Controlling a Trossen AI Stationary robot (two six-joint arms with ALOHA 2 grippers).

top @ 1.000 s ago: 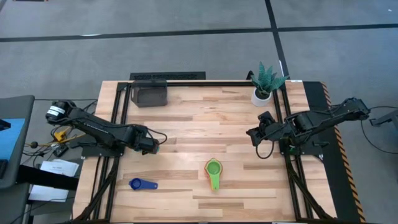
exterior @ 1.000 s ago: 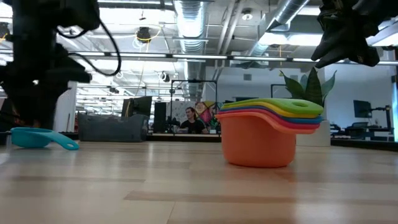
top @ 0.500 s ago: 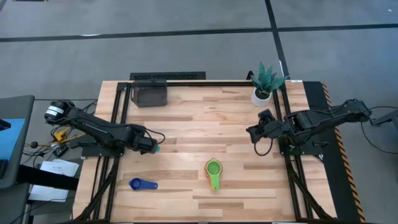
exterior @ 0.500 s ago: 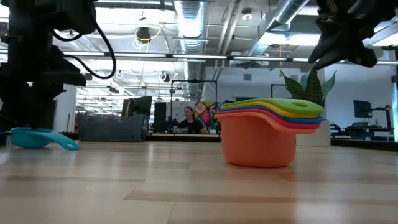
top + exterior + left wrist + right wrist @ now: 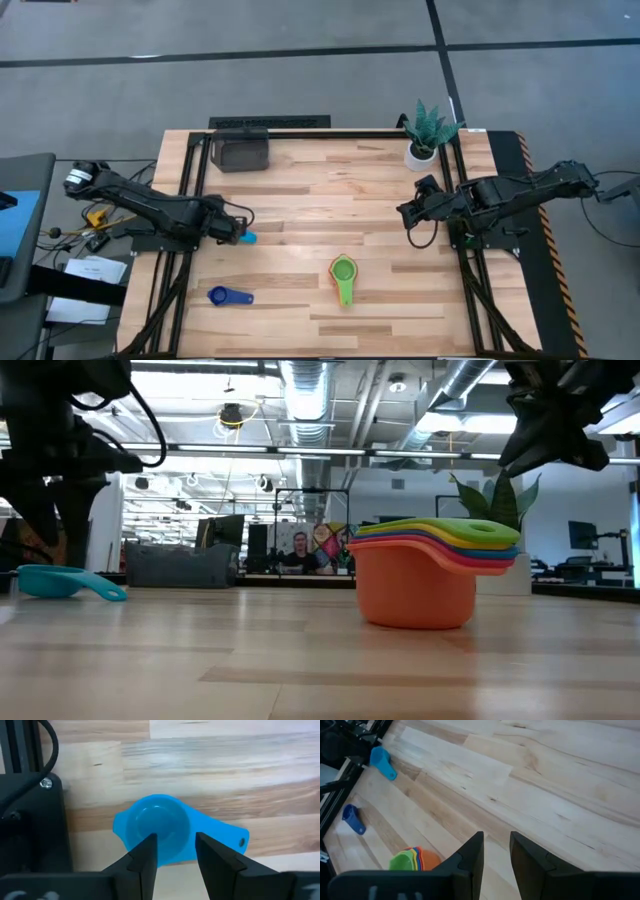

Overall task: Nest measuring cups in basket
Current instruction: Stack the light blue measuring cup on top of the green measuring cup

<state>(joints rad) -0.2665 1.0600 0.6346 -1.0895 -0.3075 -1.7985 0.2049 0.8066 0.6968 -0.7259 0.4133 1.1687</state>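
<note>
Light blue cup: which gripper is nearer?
Left. The left gripper hangs right at the light blue cup, open and empty. The right gripper waits across the table, near the plant.

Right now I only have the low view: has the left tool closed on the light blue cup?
Observer: No. The left tool sits over the light blue cup with its fingers apart, not closed on it.
Operator: Any cup I can't see?
Observer: Yes, a dark blue cup lies alone near your edge of the table, left of the stack.
Operator: And the right tool?
Observer: The right tool is empty, with its fingers apart, over bare table between the stack and the plant.
</note>
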